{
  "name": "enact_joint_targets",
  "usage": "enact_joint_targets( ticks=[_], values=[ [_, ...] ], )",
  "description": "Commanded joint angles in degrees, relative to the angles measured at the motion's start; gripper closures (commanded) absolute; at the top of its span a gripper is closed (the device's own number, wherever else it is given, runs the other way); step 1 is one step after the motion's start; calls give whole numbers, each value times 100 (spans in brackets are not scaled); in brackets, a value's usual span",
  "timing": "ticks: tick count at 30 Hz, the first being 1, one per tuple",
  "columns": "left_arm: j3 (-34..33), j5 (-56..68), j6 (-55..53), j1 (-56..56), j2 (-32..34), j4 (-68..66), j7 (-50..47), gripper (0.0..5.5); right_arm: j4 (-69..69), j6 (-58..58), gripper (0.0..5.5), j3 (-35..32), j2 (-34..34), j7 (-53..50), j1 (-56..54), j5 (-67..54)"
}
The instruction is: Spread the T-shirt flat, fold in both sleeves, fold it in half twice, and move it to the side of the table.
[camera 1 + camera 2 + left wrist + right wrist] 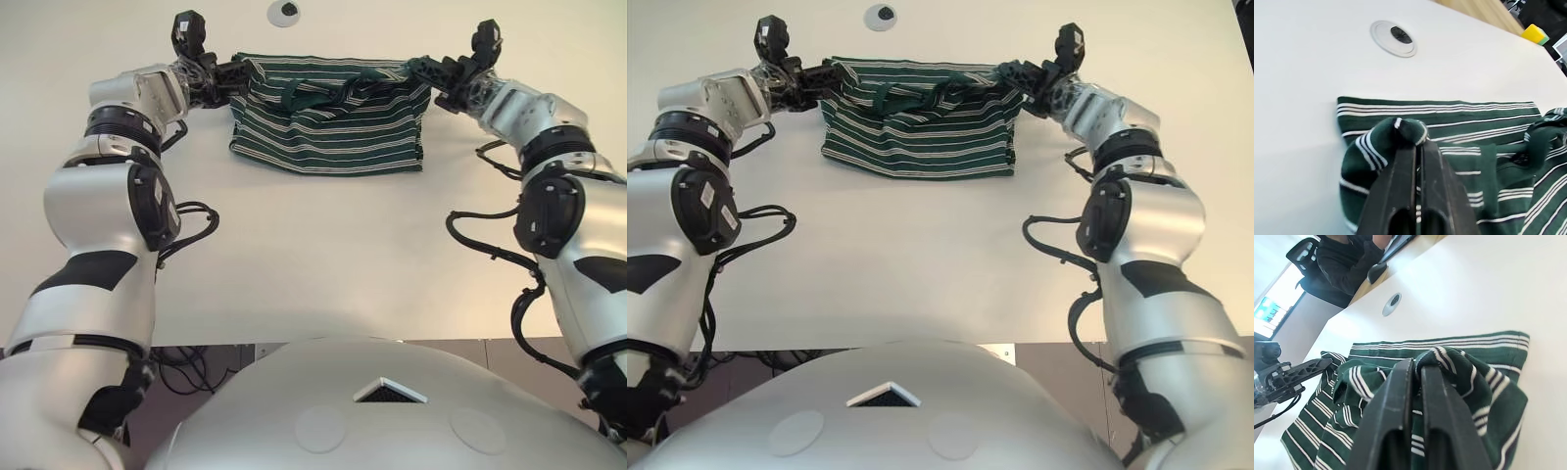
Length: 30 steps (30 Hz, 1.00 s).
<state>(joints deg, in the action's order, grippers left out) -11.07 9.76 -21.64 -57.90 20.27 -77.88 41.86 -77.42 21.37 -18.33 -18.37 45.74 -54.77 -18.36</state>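
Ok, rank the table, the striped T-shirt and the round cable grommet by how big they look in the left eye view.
1. table
2. striped T-shirt
3. cable grommet, clearly smallest, though being farthest off shrinks it somewhat

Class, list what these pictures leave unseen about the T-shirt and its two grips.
1. Head views: T-shirt sleeves, lost in bunched folds at its far edge.
2. Left wrist view: how much cloth the left gripper holds, covered by its shut jaws.
3. Right wrist view: likewise the right gripper; the picture edge cuts off part of the T-shirt.

Probably an office: a white table [313, 255] with a cable grommet [285, 12], an office chair [1300, 254] behind.
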Motion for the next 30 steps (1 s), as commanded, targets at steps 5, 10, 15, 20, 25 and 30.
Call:
enact_joint_targets(
  ticks=[5, 10, 15, 20, 25, 30],
  values=[
    [-707, 228, 324, 31, 1, 63, -903, 439, 64, -519, 425, -334, 70, -666, 14, 87],
    [-1224, 643, 375, 84, 34, 162, -758, 362, 236, -967, 425, -116, -19, -70, 73, 329],
    [-207, -251, 1495, 328, 65, 655, 62, 299, 1192, -1542, 425, 1003, 202, 1001, 717, 1061],
    [1238, -1506, 3435, 787, 528, 1438, 1073, 292, 3759, -1030, 425, 1772, 277, 1143, 2330, 1193],
    [784, -178, 2414, 2564, 794, 4287, 2088, 292, 6239, -480, 425, 1734, 295, 515, 3527, 849],
    [960, -40, 1446, 4421, 1235, 6664, 2048, 292, 7574, -86, 425, 1977, -4, 198, 4309, 962]
  ],
)
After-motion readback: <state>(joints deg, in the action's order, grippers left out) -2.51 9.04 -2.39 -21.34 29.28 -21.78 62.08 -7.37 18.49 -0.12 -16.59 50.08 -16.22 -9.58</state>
